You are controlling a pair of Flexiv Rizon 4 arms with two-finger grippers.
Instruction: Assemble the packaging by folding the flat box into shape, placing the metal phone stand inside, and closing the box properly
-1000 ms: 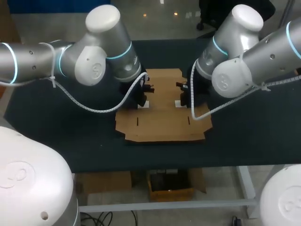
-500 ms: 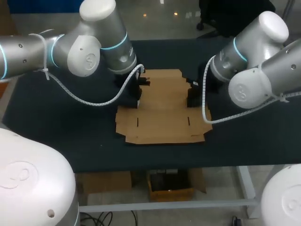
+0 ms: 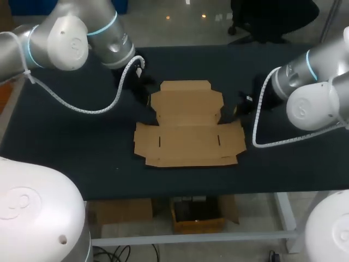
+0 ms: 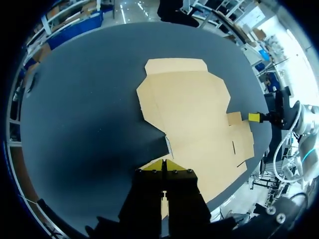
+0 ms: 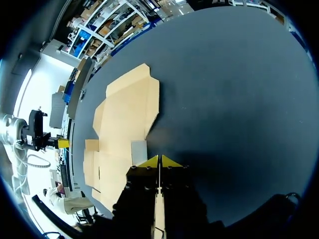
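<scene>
Flat box (image 3: 188, 128) lies unfolded in the middle of the dark desk (image 3: 71, 147), the left gripper (image 4: 164, 165) and right gripper (image 5: 159, 161) hovering at either side, both pinched closed, holding nothing

Worktop (image 3: 71, 158): dark matte surface, spanning left to right. Pale metal frame (image 3: 284, 215) under the near edge, at right. Lighting even, with soft shadows on the surface.
</scene>
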